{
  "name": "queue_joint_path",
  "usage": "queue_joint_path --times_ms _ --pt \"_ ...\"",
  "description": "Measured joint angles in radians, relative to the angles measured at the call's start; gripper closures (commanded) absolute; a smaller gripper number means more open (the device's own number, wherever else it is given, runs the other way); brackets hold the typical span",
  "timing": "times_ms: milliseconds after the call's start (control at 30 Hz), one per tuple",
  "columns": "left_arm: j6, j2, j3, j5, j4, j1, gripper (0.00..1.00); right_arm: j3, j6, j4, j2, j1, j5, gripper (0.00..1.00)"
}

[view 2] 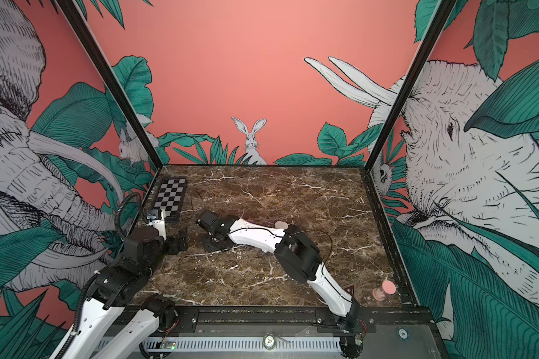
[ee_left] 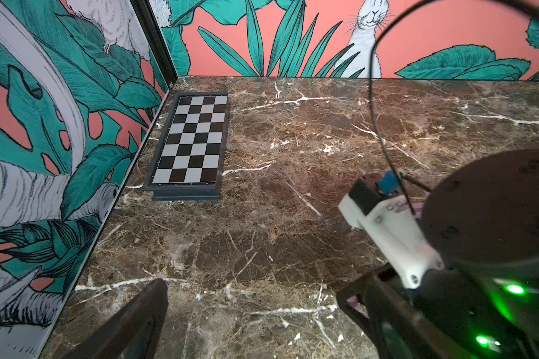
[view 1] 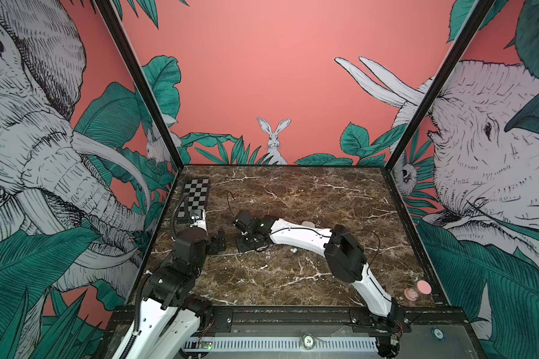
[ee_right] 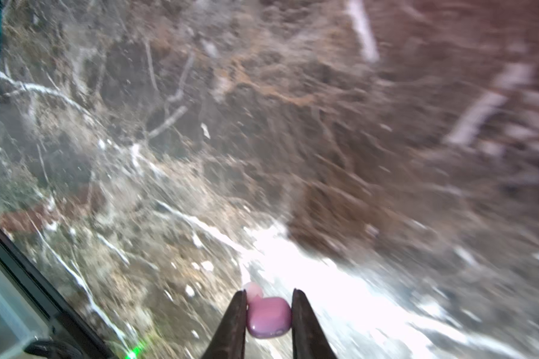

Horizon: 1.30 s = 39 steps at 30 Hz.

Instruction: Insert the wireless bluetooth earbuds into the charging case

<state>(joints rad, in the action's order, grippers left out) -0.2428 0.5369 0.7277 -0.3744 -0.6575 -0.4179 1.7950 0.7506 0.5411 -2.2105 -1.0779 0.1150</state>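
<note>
The right gripper (ee_right: 269, 293) pinches a lilac earbud (ee_right: 268, 317) at its very fingertips, over the marble table (ee_right: 293, 124); the left gripper (view 1: 218, 244) hangs wide open, holding nothing. The wrist view is smeared, perhaps from a quick swing, which could twist the glossy bud loose.

The chessboard (view 1: 195, 195) lies far left on the table (view 1: 324, 192), by the wall (view 1: 150, 199). The right arm (view 1: 296, 233) reaches across the middle; one earbud (view 1: 293, 249) lies just before it, a case (view 1: 307, 223) just behind.
</note>
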Motion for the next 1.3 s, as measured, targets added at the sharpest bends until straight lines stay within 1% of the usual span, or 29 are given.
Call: queue_joint_path --times_ms 133,233,433,567,667,800,933,1133,1300 --pt "0.000 0.006 0.000 0.000 0.005 0.000 0.01 -0.209 -0.042 -0.092 0.107 0.038 0.000 0.75" --pt "0.000 0.011 0.000 0.000 0.005 0.000 0.01 -0.332 -0.083 -0.142 0.154 0.063 -0.002 0.75" --pt "0.000 0.020 0.000 0.001 0.005 0.000 0.01 -0.470 -0.154 -0.242 0.208 0.077 -0.002 0.75" --pt "0.000 0.029 0.000 0.025 0.006 0.000 0.01 -0.521 -0.179 -0.293 0.227 0.078 0.004 0.75" --pt "0.001 0.045 0.000 0.075 0.006 0.000 0.01 -0.543 -0.190 -0.325 0.235 0.078 0.013 0.75" --pt "0.000 0.118 0.002 0.163 0.007 0.000 0.01 -0.561 -0.210 -0.348 0.243 0.079 0.024 0.71" --pt "-0.013 0.205 0.023 0.264 -0.011 -0.003 0.01 -0.568 -0.235 -0.357 0.246 0.079 0.027 0.69" --pt "-0.100 0.225 0.032 0.405 -0.044 -0.007 0.01 -0.605 -0.263 -0.357 0.278 0.083 0.027 0.63" --pt "-0.185 0.202 -0.014 0.454 -0.037 -0.017 0.01 -0.626 -0.265 -0.346 0.319 0.084 0.027 0.53"
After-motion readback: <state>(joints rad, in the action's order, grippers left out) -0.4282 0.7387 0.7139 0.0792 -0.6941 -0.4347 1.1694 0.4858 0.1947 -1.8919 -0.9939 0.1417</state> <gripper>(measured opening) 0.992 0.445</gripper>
